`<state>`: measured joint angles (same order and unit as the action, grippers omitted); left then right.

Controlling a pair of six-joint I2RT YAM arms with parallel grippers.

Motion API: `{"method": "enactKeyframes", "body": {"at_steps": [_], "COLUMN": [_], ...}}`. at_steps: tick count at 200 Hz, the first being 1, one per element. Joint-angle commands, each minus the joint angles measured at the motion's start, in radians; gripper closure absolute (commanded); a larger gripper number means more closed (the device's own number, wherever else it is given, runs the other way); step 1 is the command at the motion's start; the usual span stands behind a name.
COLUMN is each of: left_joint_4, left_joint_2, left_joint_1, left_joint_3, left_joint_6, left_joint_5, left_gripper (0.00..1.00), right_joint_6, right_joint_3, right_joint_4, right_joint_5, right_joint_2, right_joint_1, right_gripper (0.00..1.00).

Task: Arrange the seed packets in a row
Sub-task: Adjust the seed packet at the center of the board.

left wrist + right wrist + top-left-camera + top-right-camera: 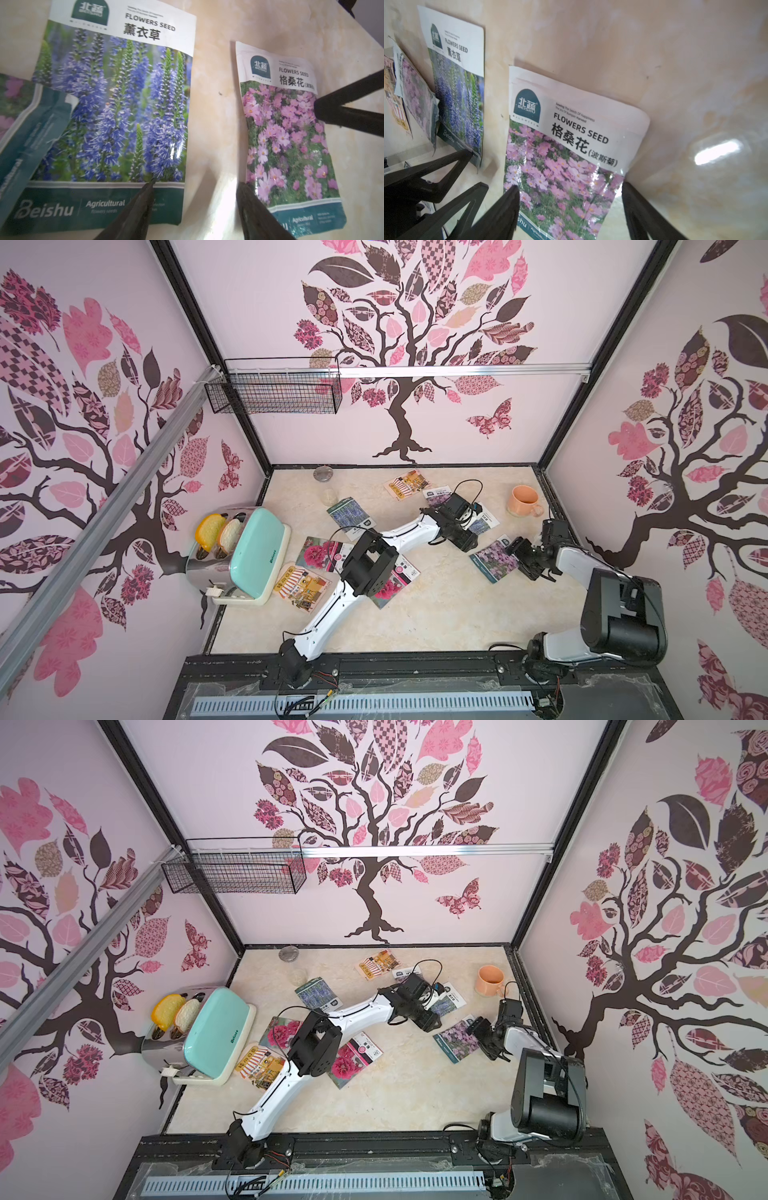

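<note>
Several seed packets lie scattered on the marble table. A lavender packet and a pink-purple flower packet lie side by side at the right. My left gripper stands open over the bare strip between them, one fingertip on the lavender packet's lower edge. My right gripper is open astride the pink-purple packet, holding nothing. In both top views the left gripper and the right gripper flank that packet. Red-pink and orange packets lie at the left.
A toaster with a mint lid stands at the left edge. A peach mug sits at the back right. A glass jar and its metal lid are at the back. A wire basket hangs on the wall.
</note>
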<state>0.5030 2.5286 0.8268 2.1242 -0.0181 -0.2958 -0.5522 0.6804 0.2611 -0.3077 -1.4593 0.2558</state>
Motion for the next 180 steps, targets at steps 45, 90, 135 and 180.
{"method": "enactKeyframes", "body": {"at_steps": [45,90,135,180], "left_joint_4": [-0.084,-0.085,0.059,0.075], "left_joint_2": [-0.082,-0.123,-0.022,0.03], "left_joint_1": [-0.002,0.013,0.031,0.034], "left_joint_3": [-0.038,-0.032,0.089,0.141], "left_joint_6": [0.014,0.039,0.076,0.066], "left_joint_5": [0.015,-0.086,-0.141,-0.177], "left_gripper": [0.32,0.34,0.36,0.36], "right_joint_6": [0.03,0.037,0.038,0.044], "right_joint_3": [-0.031,-0.035,-0.045,-0.056], "right_joint_4": [0.053,0.056,0.061,0.073], "right_joint_5": [0.036,0.044,0.046,0.051], "right_joint_2": [-0.025,-0.018,-0.003,0.024], "right_joint_1": [0.01,0.011,0.031,0.045], "right_gripper": [0.2,0.19,0.2,0.21]}}
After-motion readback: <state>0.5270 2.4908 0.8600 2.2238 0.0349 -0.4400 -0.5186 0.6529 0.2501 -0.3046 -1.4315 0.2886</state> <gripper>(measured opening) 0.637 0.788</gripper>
